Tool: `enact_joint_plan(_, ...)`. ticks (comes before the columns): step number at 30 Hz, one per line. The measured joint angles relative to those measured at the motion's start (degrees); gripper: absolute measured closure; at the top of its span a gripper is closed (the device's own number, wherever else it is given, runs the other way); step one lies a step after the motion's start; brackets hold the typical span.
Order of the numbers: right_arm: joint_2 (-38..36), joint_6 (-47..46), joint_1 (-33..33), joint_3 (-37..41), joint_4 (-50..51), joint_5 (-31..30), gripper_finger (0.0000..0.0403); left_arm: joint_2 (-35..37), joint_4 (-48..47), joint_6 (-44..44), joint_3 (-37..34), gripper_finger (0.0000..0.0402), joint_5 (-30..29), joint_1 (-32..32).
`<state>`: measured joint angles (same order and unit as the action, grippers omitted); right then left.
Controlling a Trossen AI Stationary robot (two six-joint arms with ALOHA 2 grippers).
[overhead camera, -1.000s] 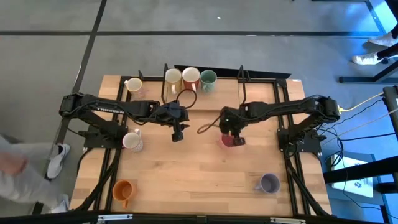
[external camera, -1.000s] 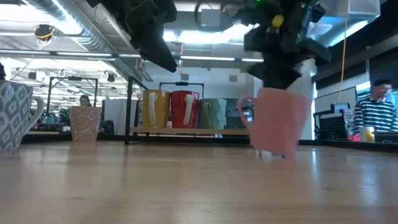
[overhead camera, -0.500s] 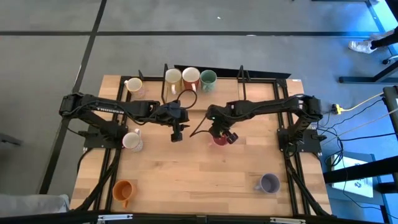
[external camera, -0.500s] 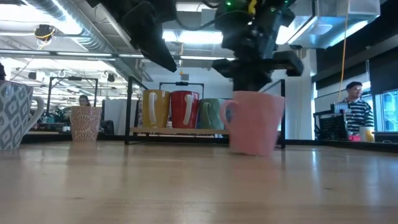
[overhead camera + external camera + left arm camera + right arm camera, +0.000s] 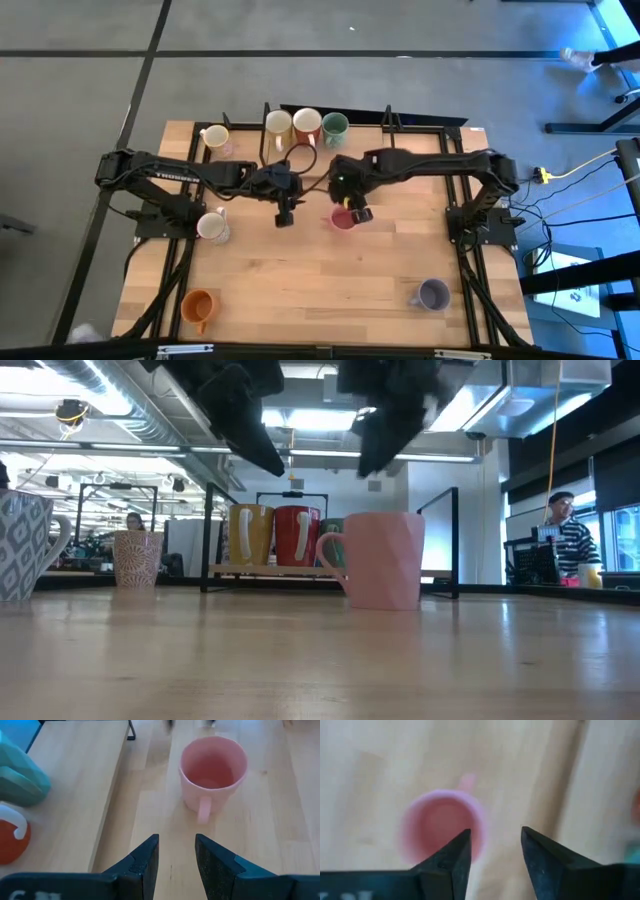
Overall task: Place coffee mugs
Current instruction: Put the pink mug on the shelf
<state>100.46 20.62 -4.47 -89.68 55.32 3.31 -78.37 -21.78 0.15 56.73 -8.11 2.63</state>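
A pink mug (image 5: 341,219) stands upright on its base at the middle of the wooden table (image 5: 300,290), its handle (image 5: 203,813) pointing toward the left arm. My right gripper (image 5: 492,854) hovers open just above it, clear of the rim (image 5: 385,517). My left gripper (image 5: 176,865) hangs open a little to the mug's left, nothing between its fingers. Other coffee mugs stand about: yellow (image 5: 277,125), red (image 5: 306,124) and green (image 5: 334,127) in a row at the far edge, cream (image 5: 215,137), patterned white (image 5: 212,227), orange (image 5: 198,305) and purple-grey (image 5: 433,293).
Black frame rails (image 5: 455,150) run along the table's far edge and both sides, where the arm bases stand. Bare wood lies between the pink mug and the near edge. A person (image 5: 570,550) stands in the room beyond the table on the right.
My right gripper has carried the pink mug toward the table's left, set it down upright on the wood, let go and risen clear above it. The mug now stands alone. My left gripper has kept still.
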Motion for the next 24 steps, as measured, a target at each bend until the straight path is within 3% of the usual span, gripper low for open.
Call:
enact_joint_plan(4, -0.8, -14.0, 0.9, -3.2, 9.5, 4.4, 0.0239, -0.2, 0.0, -0.9, 0.0, 0.028, 0.2, 0.0)
enact_joint_plan(8, -2.6, -21.5, 4.6, 0.4, 10.8, 4.7, 0.0245, -3.3, -0.5, -1.2, 0.0, 0.028, 1.0, 0.0)
enact_joint_plan(17, -5.4, -40.0, 12.6, 16.4, -3.3, 0.9, 0.0262, -14.9, 7.5, -1.5, 0.1, 0.028, 3.1, 0.0)
enact_joint_plan(24, -5.7, -52.4, 15.2, 24.2, -15.4, -2.0, 0.0273, -20.9, 16.9, -1.1, 0.2, 0.028, -0.3, 0.2)
